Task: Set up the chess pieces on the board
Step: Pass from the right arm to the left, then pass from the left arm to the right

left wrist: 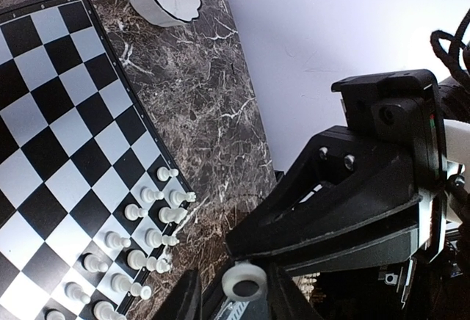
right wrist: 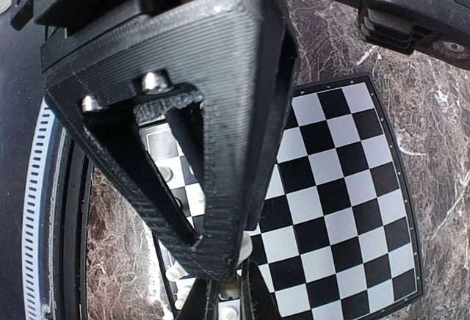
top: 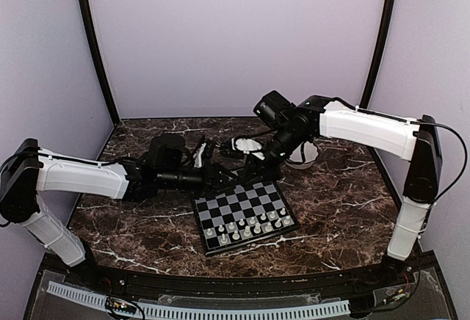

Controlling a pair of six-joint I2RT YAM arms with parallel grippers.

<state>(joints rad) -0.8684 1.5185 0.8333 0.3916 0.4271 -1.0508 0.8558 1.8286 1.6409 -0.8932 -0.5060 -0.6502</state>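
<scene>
Dark veined marble tabletop (top: 345, 210) within pale lilac walls (top: 235, 34), black corner posts (top: 94, 41).

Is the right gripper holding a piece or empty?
Holding. The right wrist view shows the right gripper shut, a cream-white chess piece pinched at its tips.

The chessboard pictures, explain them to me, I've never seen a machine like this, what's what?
Two robot arms are bolted to a marble table. The wide picture looks down from above and behind them; the other two come from a camera on each wrist. On the table: a chessboard with white chess pieces on its two near rows, and a white scalloped bowl. The right gripper has its jaws shut on one piece. The left gripper has its jaws either side of it; whether they grip is unclear.
</scene>
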